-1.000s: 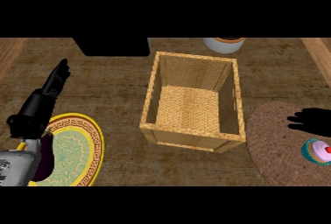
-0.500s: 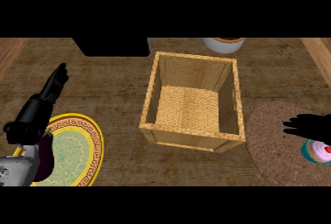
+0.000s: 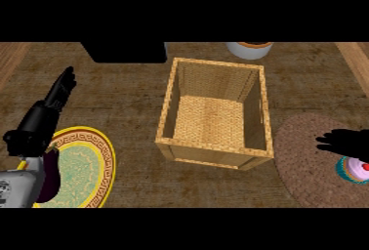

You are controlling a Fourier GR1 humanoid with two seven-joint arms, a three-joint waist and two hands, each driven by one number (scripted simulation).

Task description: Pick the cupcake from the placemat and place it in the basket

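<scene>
**Q:** Locating the cupcake point(image 3: 355, 169): where did it stand, and why did the right hand point(image 3: 344, 142) sit where it did?

**A:** It stood on the brown placemat point(image 3: 306, 166) at the right edge, right of the woven basket point(image 3: 215, 155). The right hand hovered just on its far side, fingers spread and holding nothing, apparently positioned to close on it.

**Q:** And the left hand point(image 3: 51, 105)?

**A:** Resting at the left, fingers straight, holding nothing, above the yellow-rimmed plate point(image 3: 85, 171).

**Q:** Was the basket ready?

**A:** It stood open-topped at centre. A white container point(image 3: 250, 49) stood beyond it.
</scene>
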